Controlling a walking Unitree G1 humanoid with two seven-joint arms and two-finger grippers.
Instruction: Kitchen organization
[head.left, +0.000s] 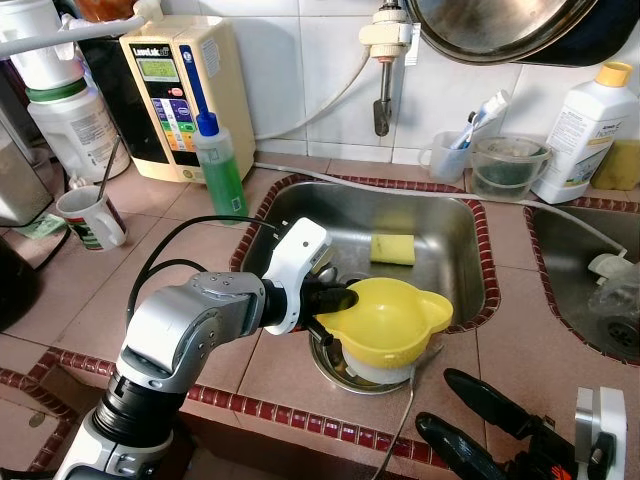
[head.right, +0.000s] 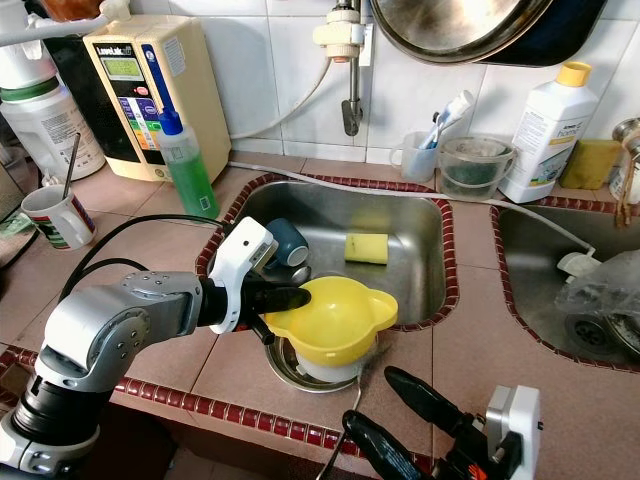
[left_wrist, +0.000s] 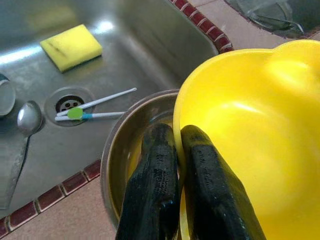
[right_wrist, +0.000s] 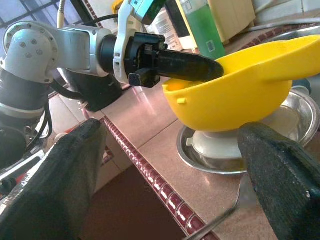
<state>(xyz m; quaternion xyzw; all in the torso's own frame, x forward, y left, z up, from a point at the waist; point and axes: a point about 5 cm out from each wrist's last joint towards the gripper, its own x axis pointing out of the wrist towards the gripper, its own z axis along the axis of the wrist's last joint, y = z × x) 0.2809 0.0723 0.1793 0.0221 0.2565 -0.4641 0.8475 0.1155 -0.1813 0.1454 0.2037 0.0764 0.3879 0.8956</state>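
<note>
A yellow plastic bowl (head.left: 392, 318) with a pouring lip sits on a white base (right_wrist: 220, 145) inside a steel bowl (head.left: 340, 370) at the front edge of the sink (head.left: 455, 240). My left gripper (head.left: 340, 298) is shut on the yellow bowl's near rim, one finger (left_wrist: 152, 190) outside it and the other inside. My right gripper (head.left: 440, 402) hovers open over the counter, in front of and right of the bowl, with nothing between its fingers (right_wrist: 75, 170). In the sink lie a yellow sponge (head.left: 393, 248), a dark blue cup (head.right: 290, 240), two toothbrushes (left_wrist: 95, 107) and a spoon (left_wrist: 27, 120).
A green soap bottle (head.left: 218, 165), a water unit (head.left: 185, 95) and a mug (head.left: 90, 215) stand at the back left. A tap (head.left: 383, 60) hangs over the sink. A plastic tub (head.left: 508, 165) and white bottle (head.left: 590, 130) stand back right, beside a second sink (head.left: 590, 280).
</note>
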